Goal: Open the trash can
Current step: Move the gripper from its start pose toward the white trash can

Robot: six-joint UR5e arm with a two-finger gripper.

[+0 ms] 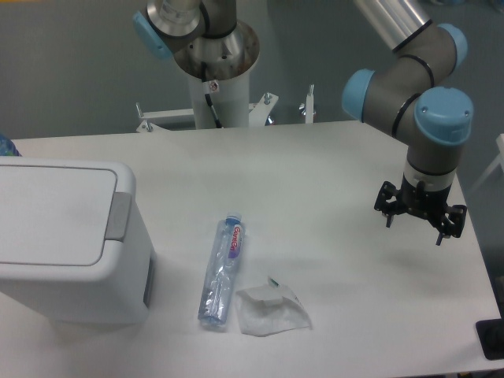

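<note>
The trash can [71, 244] is a large boxy white bin at the left edge of the table. Its flat white lid [51, 213] lies shut, and a grey latch tab [120, 215] sits on its right side. My gripper [420, 215] hangs over the right side of the table, far from the bin. Its dark body shows from this angle, and the open fingers can be made out. Nothing is seen in it.
A crushed clear plastic bottle [221, 272] lies on the table right of the bin. A crumpled clear wrapper [272, 309] lies beside the bottle's lower end. The arm's white base column [216, 75] stands behind the table's far edge.
</note>
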